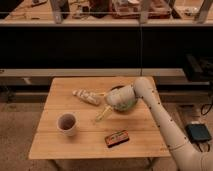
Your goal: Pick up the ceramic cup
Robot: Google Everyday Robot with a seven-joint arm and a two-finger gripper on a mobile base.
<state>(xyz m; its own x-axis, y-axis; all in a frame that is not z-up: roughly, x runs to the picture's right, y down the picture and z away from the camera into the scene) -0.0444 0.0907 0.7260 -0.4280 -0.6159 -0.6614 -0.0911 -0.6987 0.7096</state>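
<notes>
The ceramic cup (pixel 67 123) is a small white round cup with a dark inside. It stands upright on the front left part of the wooden table (pixel 55 150). My gripper (pixel 101 116) hangs from the white arm (pixel 160 120), which reaches in from the lower right. It points down and to the left, well above the middle of the table. It is to the right of the cup, a few cup widths away, and does not touch it. It holds nothing that I can see.
A pale bottle (pixel 87 96) lies on its side to the left of the gripper. A green round dish (pixel 131 101) sits mostly hidden behind my wrist. A dark and orange flat packet (pixel 117 138) lies near the front edge. A dark counter wall (pixel 100 47) runs behind the table.
</notes>
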